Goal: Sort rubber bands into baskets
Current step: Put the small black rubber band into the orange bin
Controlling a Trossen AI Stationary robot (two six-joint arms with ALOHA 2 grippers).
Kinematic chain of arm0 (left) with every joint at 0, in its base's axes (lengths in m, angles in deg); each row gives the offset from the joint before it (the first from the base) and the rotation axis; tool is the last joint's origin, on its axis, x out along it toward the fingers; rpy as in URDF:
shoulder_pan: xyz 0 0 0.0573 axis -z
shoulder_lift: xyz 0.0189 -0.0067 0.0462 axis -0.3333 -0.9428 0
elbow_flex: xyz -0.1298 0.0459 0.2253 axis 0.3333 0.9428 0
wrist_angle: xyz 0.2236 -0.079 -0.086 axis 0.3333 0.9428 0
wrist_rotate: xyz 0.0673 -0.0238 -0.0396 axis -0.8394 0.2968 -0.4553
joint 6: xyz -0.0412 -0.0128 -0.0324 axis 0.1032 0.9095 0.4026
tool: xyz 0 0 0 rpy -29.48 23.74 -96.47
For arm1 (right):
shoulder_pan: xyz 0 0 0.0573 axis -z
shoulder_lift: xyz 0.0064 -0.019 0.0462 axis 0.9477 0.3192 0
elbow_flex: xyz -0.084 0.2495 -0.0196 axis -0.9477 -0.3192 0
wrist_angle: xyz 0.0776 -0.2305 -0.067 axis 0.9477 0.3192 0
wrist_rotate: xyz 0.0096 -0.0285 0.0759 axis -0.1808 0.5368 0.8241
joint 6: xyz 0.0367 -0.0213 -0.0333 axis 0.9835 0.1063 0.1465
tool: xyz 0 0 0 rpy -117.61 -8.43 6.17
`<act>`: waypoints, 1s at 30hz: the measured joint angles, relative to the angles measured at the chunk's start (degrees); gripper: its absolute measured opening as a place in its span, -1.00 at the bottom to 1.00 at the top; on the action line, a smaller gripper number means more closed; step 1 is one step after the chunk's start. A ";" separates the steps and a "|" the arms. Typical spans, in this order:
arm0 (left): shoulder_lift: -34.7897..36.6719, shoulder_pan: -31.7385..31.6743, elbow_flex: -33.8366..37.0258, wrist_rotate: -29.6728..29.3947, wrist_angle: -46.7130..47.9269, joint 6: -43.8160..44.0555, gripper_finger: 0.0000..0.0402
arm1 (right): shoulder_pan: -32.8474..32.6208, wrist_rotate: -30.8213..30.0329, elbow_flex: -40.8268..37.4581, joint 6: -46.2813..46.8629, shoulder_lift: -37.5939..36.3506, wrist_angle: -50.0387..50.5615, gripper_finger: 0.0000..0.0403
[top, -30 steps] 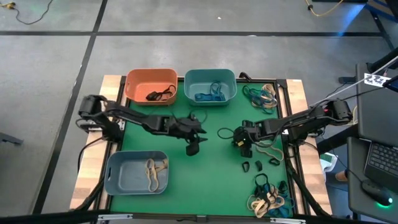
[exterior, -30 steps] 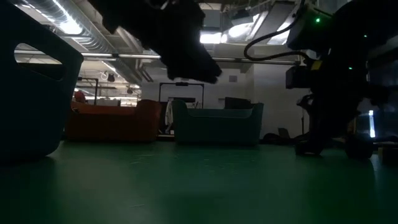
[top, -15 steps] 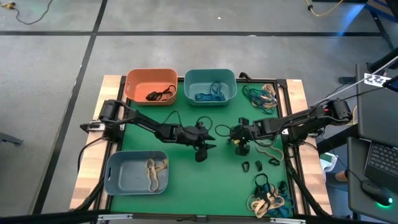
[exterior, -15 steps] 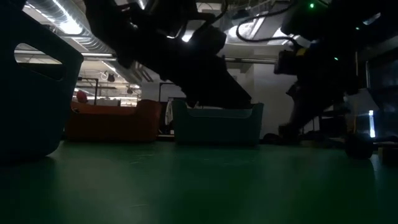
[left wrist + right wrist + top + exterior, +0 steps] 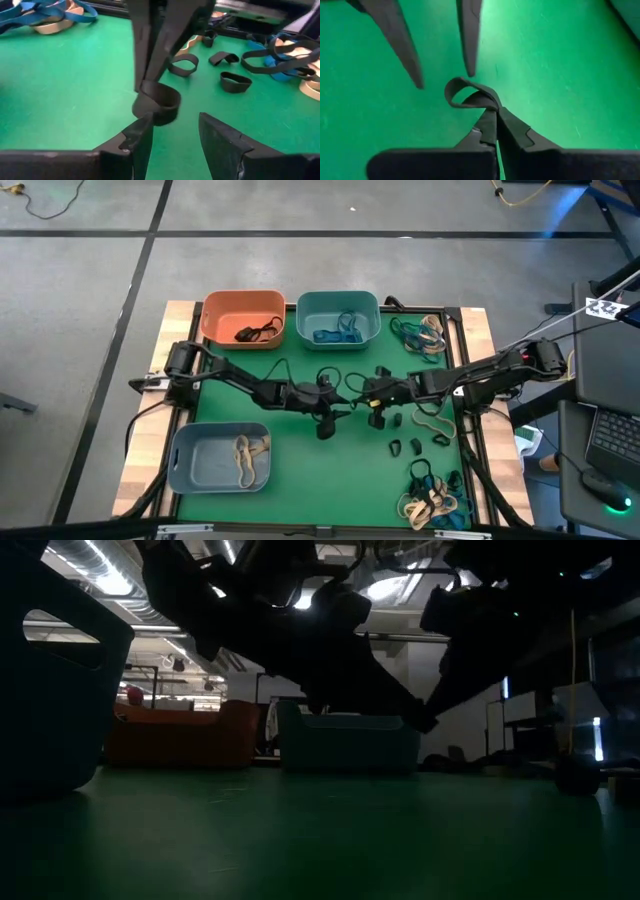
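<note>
While the right hand (image 5: 496,131) is pressed together, pinching a black rubber band (image 5: 472,97) over the green desk (image 5: 270,405) mid-area, the left hand (image 5: 172,132) sits spread, fingertips just short of that same band (image 5: 157,102). Both hands meet near desk centre in the high view, left (image 5: 335,412), right (image 5: 368,395). Loose black bands (image 5: 415,446) lie nearby on the right. Orange basket (image 5: 243,319), teal basket (image 5: 338,319) at the far edge; grey-blue basket (image 5: 220,457) near the left arm.
</note>
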State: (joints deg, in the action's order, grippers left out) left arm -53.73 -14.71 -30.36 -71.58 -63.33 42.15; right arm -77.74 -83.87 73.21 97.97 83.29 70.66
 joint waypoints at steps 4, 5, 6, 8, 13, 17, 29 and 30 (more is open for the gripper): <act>0.00 -0.52 0.00 -0.50 0.04 0.45 -0.23 | 0.00 0.89 0.00 0.96 0.00 -2.22 -0.99; 0.00 -0.61 0.00 -0.68 0.03 0.45 -0.23 | 0.00 0.89 0.00 1.00 0.00 -2.55 -0.99; 0.00 -0.71 0.00 -0.73 0.01 0.45 -0.23 | 0.00 0.89 0.00 1.02 0.00 -2.80 -0.98; 0.00 -0.81 0.00 -0.79 -0.41 0.47 -0.23 | 0.00 0.89 0.00 1.21 0.00 -2.85 -0.97; 0.00 -0.79 0.00 -0.92 -1.25 0.44 -0.25 | 0.00 0.89 0.00 2.33 0.00 -2.93 -0.97; 0.00 -0.81 0.00 -0.99 -1.14 0.43 -0.44 | 0.00 0.90 0.00 2.33 0.00 -2.97 -0.97; 1.13 -0.87 0.00 -1.04 1.63 -2.35 -0.91 | -0.02 3.12 0.00 2.01 0.00 -2.92 -0.91; 1.90 -0.94 -0.02 -1.03 2.92 -2.81 -0.90 | 0.00 3.96 0.05 1.96 -0.08 -2.89 -0.87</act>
State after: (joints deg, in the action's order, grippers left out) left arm -51.83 -15.65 -30.38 -72.61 -60.41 39.34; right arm -77.74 -79.91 73.26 99.94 83.21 67.77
